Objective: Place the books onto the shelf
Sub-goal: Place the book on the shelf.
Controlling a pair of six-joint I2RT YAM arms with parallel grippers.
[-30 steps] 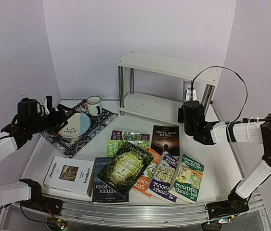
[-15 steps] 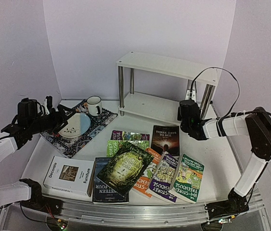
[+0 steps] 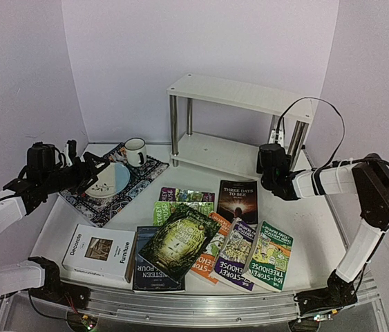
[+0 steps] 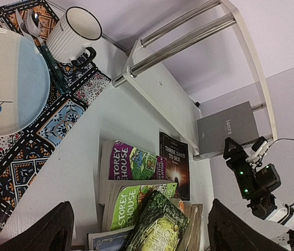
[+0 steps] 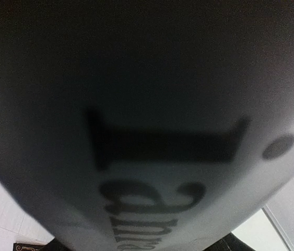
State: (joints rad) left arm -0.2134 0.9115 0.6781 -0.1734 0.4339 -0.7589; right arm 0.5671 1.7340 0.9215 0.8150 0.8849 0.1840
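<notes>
Several books lie fanned out on the table front: a white one (image 3: pixel 99 252), a dark-green one (image 3: pixel 180 242), a black one (image 3: pixel 237 200), and purple (image 3: pixel 187 196), bright green (image 3: pixel 270 256) and orange (image 3: pixel 211 257) paperbacks. A grey book (image 4: pixel 225 128) stands at the right end of the white shelf's (image 3: pixel 239 93) lower board. My right gripper (image 3: pixel 272 153) is right against it. The grey cover (image 5: pixel 147 130) fills the right wrist view and hides the fingers. My left gripper (image 3: pixel 92 169) hangs open and empty over the plate, its fingers (image 4: pixel 53 230) framing the book pile.
A patterned placemat (image 3: pixel 121 197) at the left carries a plate (image 3: pixel 108 180), a white mug (image 3: pixel 136 151) and cutlery (image 4: pixel 50 63). The shelf's metal legs (image 3: pixel 173 128) stand behind the books. Purple walls close in on both sides.
The right gripper has shifted slightly up and back toward the shelf's right end, and its arm has folded in. The left arm has barely moved.
</notes>
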